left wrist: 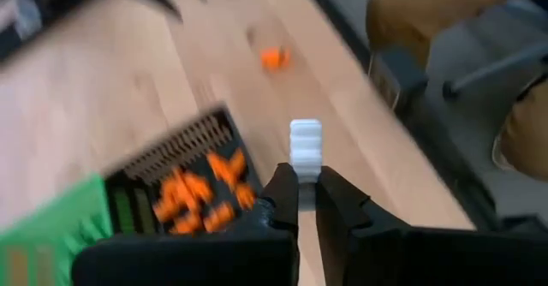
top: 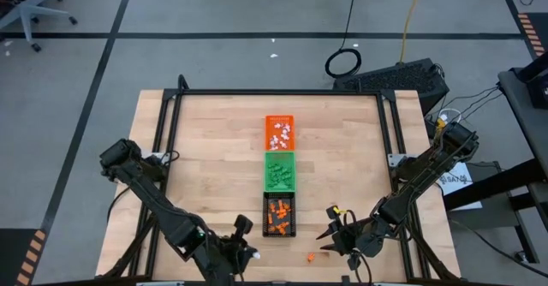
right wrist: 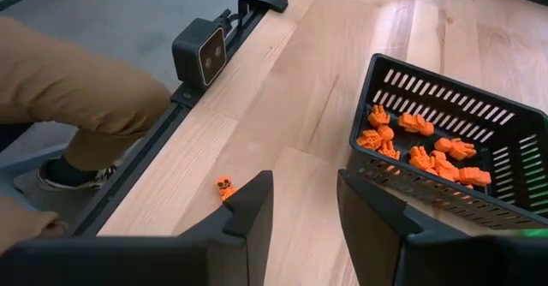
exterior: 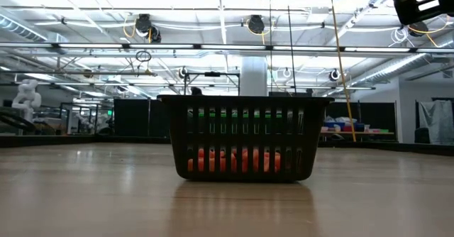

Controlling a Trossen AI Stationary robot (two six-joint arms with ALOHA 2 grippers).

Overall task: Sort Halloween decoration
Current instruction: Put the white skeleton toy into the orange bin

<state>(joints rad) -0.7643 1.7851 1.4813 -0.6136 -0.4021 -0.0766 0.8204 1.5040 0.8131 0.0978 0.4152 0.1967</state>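
The decorations sit mostly sorted in three trays lined up down the middle of the table (top: pixel 205 149): white ones in the orange tray (top: pixel 279 133), green ones in the green tray (top: pixel 280 170), orange ones in the black tray (top: pixel 279 215). Two pieces are still outside them. A stray orange trinket (top: pixel 311 256) lies on the bare wood near the front edge, to the right of the black tray, and a white trinket (left wrist: pixel 306 144) is pinched in the left gripper (left wrist: pixel 306 183), whose fingers are closed to a narrow slit around its lower end. That gripper (top: pixel 242 228) hovers just left of the black tray's front corner.

The right gripper (right wrist: pixel 304 202) is partly open and empty, with its fingers parted a little. It hangs low over the wood a little to the right of the stray trinket (right wrist: pixel 224 186), on the side away from the black tray (right wrist: pixel 445 166).

The step in hand looks like carrying the white piece to the orange tray at the far end of the row. To do it well, the left arm should lift clear of the tray walls, pass over black and green, and release low above the orange tray so the piece does not bounce out. The right gripper should centre on the orange stray before closing, since it is tiny and close to the table's edge. A person's leg (right wrist: pixel 68 89) is just beyond that edge.
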